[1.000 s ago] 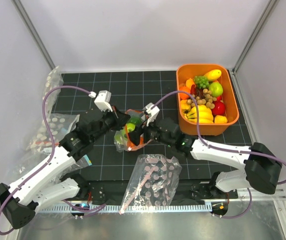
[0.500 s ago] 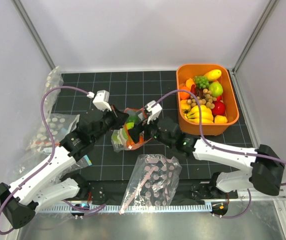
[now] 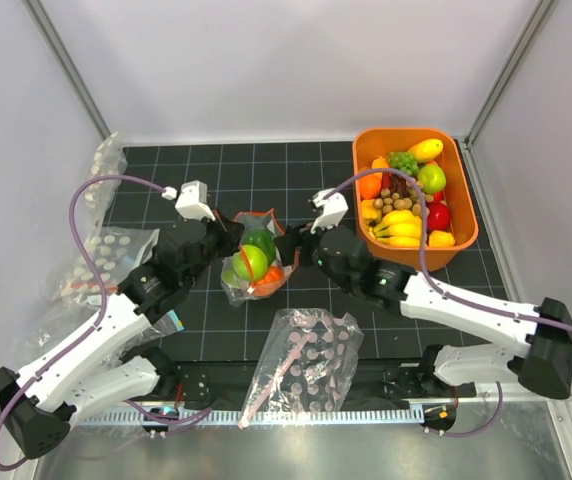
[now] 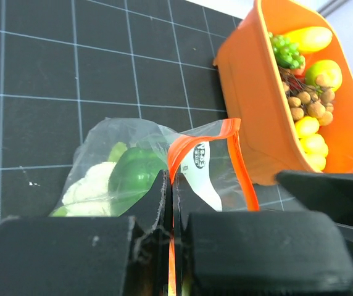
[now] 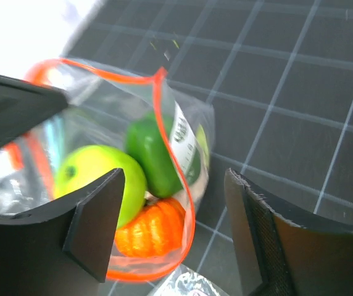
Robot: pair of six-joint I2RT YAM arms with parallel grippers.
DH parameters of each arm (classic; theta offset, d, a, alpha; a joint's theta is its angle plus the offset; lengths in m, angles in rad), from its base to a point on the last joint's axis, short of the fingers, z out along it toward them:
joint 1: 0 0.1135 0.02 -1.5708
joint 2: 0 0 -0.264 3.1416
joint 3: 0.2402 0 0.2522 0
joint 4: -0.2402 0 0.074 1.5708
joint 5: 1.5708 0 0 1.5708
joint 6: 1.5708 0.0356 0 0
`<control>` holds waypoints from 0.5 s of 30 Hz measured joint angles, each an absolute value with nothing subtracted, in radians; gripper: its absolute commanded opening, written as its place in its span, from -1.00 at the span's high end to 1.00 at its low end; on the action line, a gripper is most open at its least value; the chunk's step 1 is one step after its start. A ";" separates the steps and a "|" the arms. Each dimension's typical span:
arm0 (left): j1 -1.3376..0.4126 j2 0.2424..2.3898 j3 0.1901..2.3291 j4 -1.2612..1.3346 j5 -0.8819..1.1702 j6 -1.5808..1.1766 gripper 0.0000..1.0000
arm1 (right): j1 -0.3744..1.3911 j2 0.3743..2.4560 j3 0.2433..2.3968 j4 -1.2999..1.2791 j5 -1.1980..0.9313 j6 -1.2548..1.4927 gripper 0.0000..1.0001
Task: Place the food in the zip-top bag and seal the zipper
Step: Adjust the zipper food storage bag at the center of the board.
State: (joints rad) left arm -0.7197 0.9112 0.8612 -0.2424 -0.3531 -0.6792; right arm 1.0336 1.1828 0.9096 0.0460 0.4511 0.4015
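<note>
The left claw (image 4: 168,185) is pinching the zipper (image 4: 242,168) of the zip-top bag (image 3: 249,290), holding the food (image 5: 149,154) at the centre of the bench (image 3: 196,170). The right claw (image 3: 290,246) is hanging spread beside it.

open mat (image 3: 216,170) behind the zip-top bag (image 3: 256,265); orange bin (image 3: 411,258) (full) crowds right.

Clear zip-top bag (image 4: 133,139) w/ orange-red zipper (image 4: 239,166), green pepper (image 4: 133,176), white cauliflower (image 4: 90,188), orange piece (image 5: 152,231); bench (image 3: 296,170) blk w/ white grid; tub (image 3: 416,258) orange; near-edge bag (image 3: 306,365) pink-dotted.
</note>
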 measured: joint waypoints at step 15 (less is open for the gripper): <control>-0.720 0.888 0.861 -0.262 -0.432 -0.682 0.99 | 1.033 1.340 1.008 -0.160 0.476 0.498 0.98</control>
